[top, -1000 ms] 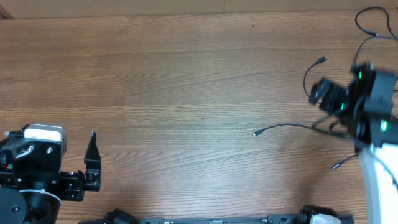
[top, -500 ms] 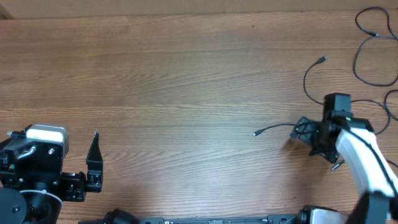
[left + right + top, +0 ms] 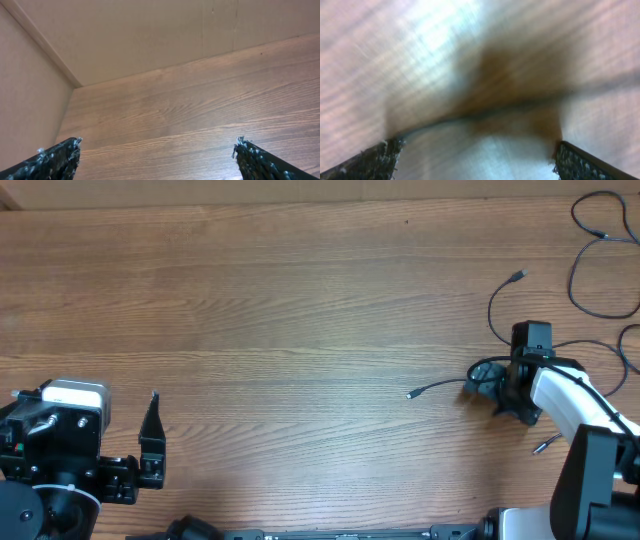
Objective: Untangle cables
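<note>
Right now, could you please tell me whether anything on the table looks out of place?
Nothing looks damaged or spilled. The cables lie loose and spread along the right side of the table, with one loop running past the right edge of the overhead view. The right wrist picture is heavily blurred.

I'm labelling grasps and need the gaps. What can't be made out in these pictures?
Right wrist view: motion blur; the dark streak ahead of the right hand may be a cable, unsure.
Overhead: the right hand covers the cable under it, so contact is hidden.
Overhead: the cable loops top right are cut off by the frame edge.
Overhead: the plug end is too small to identify.
</note>
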Robot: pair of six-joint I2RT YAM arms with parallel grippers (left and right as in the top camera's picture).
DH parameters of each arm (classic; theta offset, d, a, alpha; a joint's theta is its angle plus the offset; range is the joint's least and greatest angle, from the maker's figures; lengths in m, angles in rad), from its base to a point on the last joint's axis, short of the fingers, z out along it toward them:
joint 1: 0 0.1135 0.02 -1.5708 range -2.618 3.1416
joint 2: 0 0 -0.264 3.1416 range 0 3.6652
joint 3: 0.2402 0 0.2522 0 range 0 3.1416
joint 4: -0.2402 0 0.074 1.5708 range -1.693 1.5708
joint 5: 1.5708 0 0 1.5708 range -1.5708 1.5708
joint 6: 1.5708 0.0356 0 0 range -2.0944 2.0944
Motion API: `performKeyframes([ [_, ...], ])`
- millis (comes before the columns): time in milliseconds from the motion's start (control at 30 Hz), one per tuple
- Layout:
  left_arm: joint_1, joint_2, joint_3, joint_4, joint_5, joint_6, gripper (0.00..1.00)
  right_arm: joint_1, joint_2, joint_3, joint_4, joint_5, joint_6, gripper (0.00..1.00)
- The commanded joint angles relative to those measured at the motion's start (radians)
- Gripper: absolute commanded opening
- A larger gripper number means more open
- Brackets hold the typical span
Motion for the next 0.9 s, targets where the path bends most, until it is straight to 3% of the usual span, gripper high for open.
performKeyframes([
  [0, 0.0, -0.01, -0.002, 0.008, 0.009, 0.016, 1.0, -0.004, 0.051, -0.028, 0.113, -0.053, -0.041, 1.0],
  [167, 0.0, -0.01, -0.002, 0.011, 0.009, 0.016, 1.0, -0.029, 0.094, -0.022, 0.301, -0.054, -0.04, 1.0],
  [400, 0.0, -0.01, -0.002, 0.061, 0.009, 0.016, 1.0, -0.039, 0.144, 0.012, 0.293, -0.007, -0.052, 1.0],
  [733, 0.0, -0.009, -0.002, 0.069, 0.008, 0.017, 1.0, -0.039, 0.019, 0.264, -0.116, -0.004, -0.051, 0.96],
  [767, 0.0, -0.009, -0.002, 0.066, 0.008, 0.017, 1.0, -0.039, 0.0, 0.296, -0.174, -0.004, -0.051, 0.91],
  [800, 0.0, -0.009, -0.002, 0.063, 0.008, 0.017, 1.0, -0.039, -0.016, 0.325, -0.232, -0.004, -0.051, 0.72],
  [867, 0.0, -0.009, -0.002, 0.058, 0.004, 0.016, 1.0, -0.039, -0.028, 0.348, -0.295, -0.004, -0.047, 0.11],
])
